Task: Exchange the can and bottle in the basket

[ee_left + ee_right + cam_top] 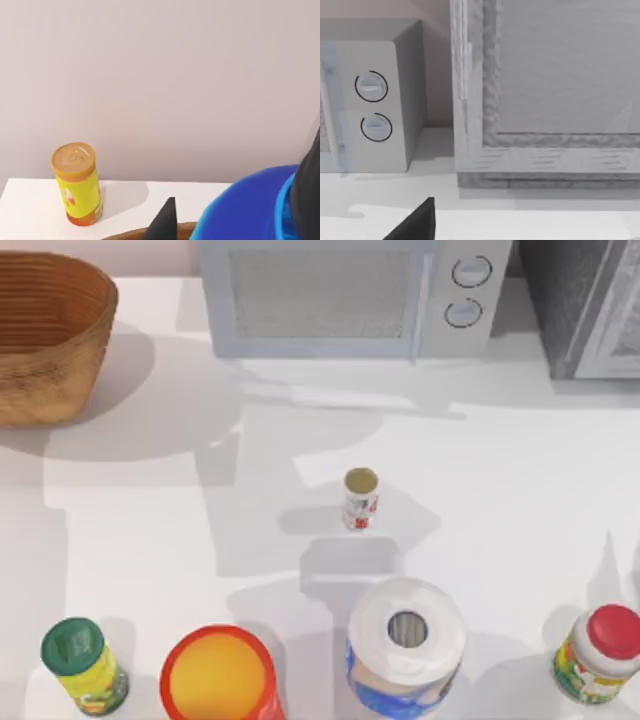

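The left gripper (240, 220) appears in the left wrist view as a dark fingertip (164, 222) and a second dark finger at the picture's edge; a blue curved object (245, 210) lies between them, yet whether the fingers clamp it cannot be told. The gripper hangs above a brown woven rim, facing a yellow cylinder with an orange lid (77, 184) standing on a white surface before a plain wall.

The right wrist view shows one dark fingertip (417, 222) of the right gripper low over the white bench (520, 470), pointed at the grey microwave with two round dials (372, 105) and the grey textured cabinet (545, 100) beside it; its opening cannot be told.

In the top view one small white can with red markings and a gold top (360, 498) stands upright near the bench's middle, well apart from the one large oval brown wicker basket (45, 335) at the far left corner. Along the near edge stand two bottles, one green-capped (82, 665) at the left and one red-capped (600, 652) at the right. Between them stand one round red-rimmed orange cup (218, 675) and one white paper roll in blue wrapping (405, 645).
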